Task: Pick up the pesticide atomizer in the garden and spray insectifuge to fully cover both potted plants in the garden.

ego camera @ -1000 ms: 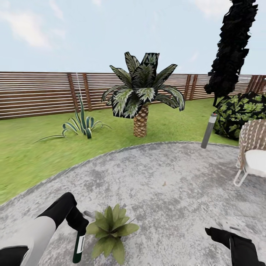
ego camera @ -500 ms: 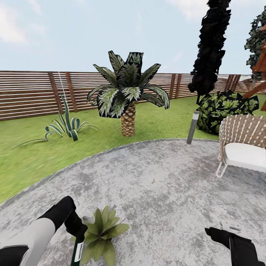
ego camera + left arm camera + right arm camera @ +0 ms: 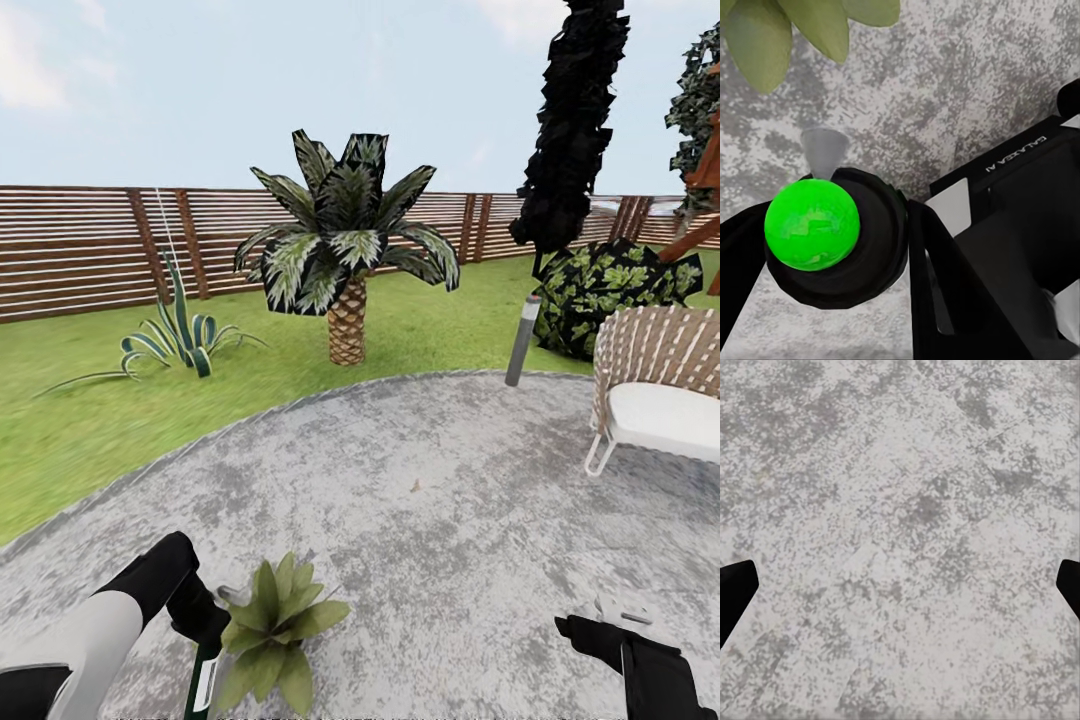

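At the lower left of the head view, my left gripper [image 3: 200,640] is shut on the pesticide atomizer [image 3: 204,682], a dark bottle with a white label hanging below the fingers. In the left wrist view the atomizer's dark head [image 3: 840,240] carries a bright green dot, and its grey nozzle cone points toward light-green leaves [image 3: 787,26]. One potted plant [image 3: 272,640], a low rosette, stands on the patio [image 3: 430,490] just right of the atomizer. The second potted plant is out of view. My right gripper [image 3: 605,628] hangs open over bare paving [image 3: 900,585].
A palm [image 3: 347,260] and a striped spiky plant [image 3: 180,340] grow on the lawn before the slatted fence [image 3: 80,250]. A grey bollard lamp [image 3: 522,340], a round dark bush [image 3: 610,295] and a wicker chair [image 3: 660,400] stand at the right.
The camera has turned right, bringing the chair further into view. My left gripper with the atomizer has sunk slightly lower beside the plant. The right gripper has not moved.
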